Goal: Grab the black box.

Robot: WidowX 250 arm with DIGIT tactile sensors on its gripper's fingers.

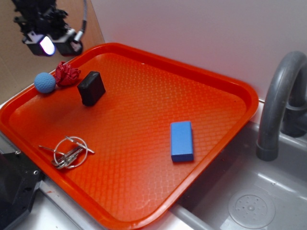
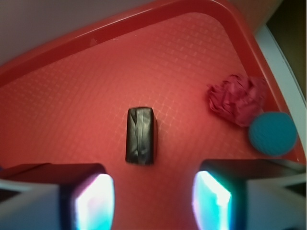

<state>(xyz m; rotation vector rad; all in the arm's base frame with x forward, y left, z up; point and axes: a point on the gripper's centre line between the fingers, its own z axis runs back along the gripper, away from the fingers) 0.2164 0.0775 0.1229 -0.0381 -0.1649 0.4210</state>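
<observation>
Keys on a wire ring (image 1: 71, 151) are lying nearest the exterior camera, on the front left of the orange tray (image 1: 225, 91), which is resting partly over a grey sink (image 1: 249, 201) beside the faucet (image 1: 280, 100). Further in, the flat blue block (image 1: 182, 141) is sitting well apart, toward the tray's right side. The black box (image 1: 91, 87) is sitting in the far left part of the tray, near a crumpled red cloth (image 1: 65, 74) and a blue ball (image 1: 45, 82), which are touching each other. The gripper (image 1: 53, 44) is hanging above that corner, clear of everything; this placing is judged an approach from above. In the wrist view, the two fingers (image 2: 88, 199) are framing the bottom edge, spread wide and holding nothing. The black box (image 2: 140, 135) is lying just ahead of the gap, long axis pointing away, so its narrow width is presenting to the jaws. The red cloth (image 2: 237, 99) and the blue ball (image 2: 272, 133) are sitting off to the right, near enough to risk snagging.
</observation>
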